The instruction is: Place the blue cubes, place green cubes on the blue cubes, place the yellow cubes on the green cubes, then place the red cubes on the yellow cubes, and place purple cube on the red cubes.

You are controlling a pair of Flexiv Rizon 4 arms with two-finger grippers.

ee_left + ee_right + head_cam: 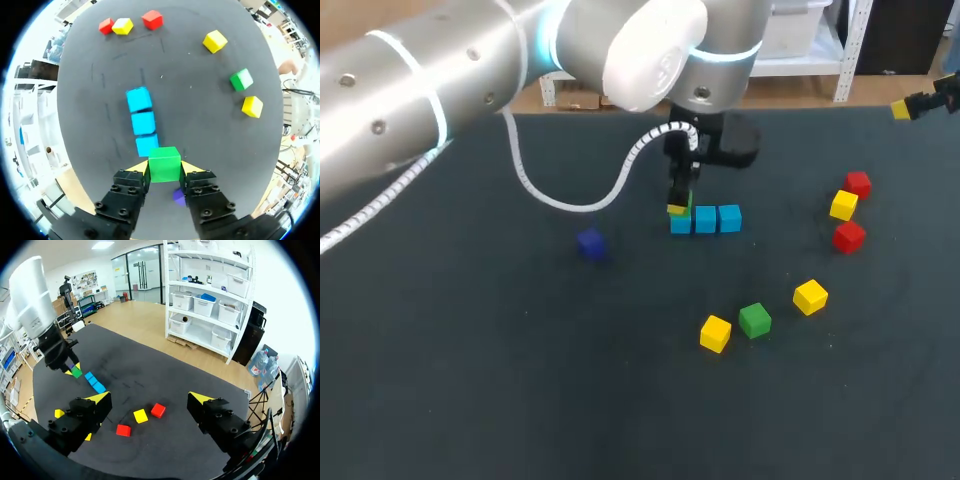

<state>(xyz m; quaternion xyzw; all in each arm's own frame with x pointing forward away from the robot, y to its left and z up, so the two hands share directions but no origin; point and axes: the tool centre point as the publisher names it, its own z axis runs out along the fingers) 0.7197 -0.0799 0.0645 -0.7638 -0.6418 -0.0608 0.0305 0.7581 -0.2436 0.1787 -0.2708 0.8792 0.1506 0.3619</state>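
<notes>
Green fills the gap of my left gripper: both yellow-tipped fingers press a green cube from two sides, so the jaws are clamped on it. My left arm comes in from the far left corner and bends down, and the gripper points straight down over the middle of the table. The held cube is right over the end cube of a row of three blue cubes, which lie in a straight line with small gaps between them; I cannot tell whether it rests on that end cube or hangs just above it. A purple cube lies apart, to the left of the row. My right gripper hangs high near the far right corner with its jaws wide apart. On the right side two red cubes flank a yellow cube. Nearer me a second green cube lies between two more yellow cubes
</notes>
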